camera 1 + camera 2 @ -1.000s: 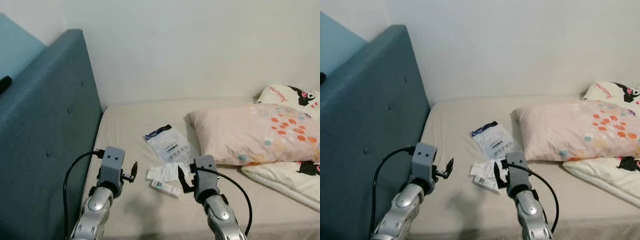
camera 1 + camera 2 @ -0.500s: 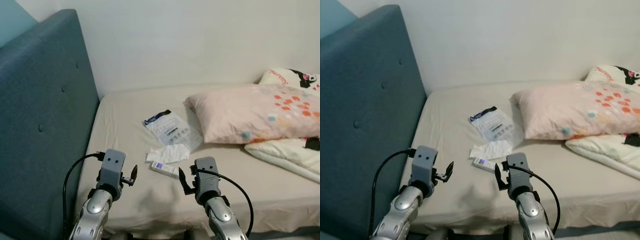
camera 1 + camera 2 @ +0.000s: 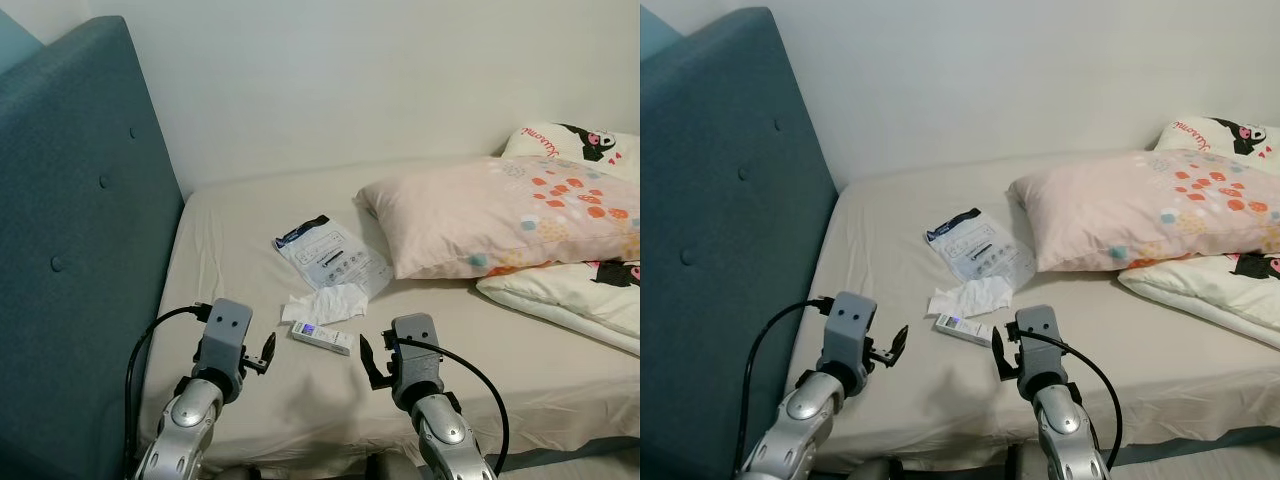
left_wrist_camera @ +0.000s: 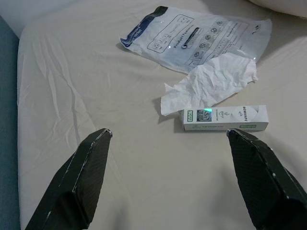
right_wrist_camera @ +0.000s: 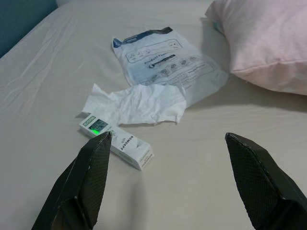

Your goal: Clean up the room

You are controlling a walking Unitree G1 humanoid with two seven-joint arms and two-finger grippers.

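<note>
On the beige bed sheet (image 3: 250, 300) lie a small white box (image 3: 322, 337), a crumpled white tissue (image 3: 325, 303) touching it, and a flat blue-and-white plastic package (image 3: 330, 256) just beyond. My left gripper (image 3: 268, 352) hovers open over the sheet, near and to the left of the box. My right gripper (image 3: 365, 360) is open too, near and to the right of the box. In the left wrist view the box (image 4: 224, 118) and the tissue (image 4: 211, 84) lie ahead of the fingers. The right wrist view has the box (image 5: 117, 141) close to one fingertip.
A tall teal padded headboard (image 3: 70, 250) walls off the left side. A pink patterned pillow (image 3: 490, 215) and a white cartoon-print pillow and quilt (image 3: 570, 290) take up the right of the bed. The bed's front edge runs just below my grippers.
The camera has moved, so the whole scene shifted and the box and tissue still lie between the grippers, just ahead of their fingers. Both grippers stay open; nothing on the bed has moved.
</note>
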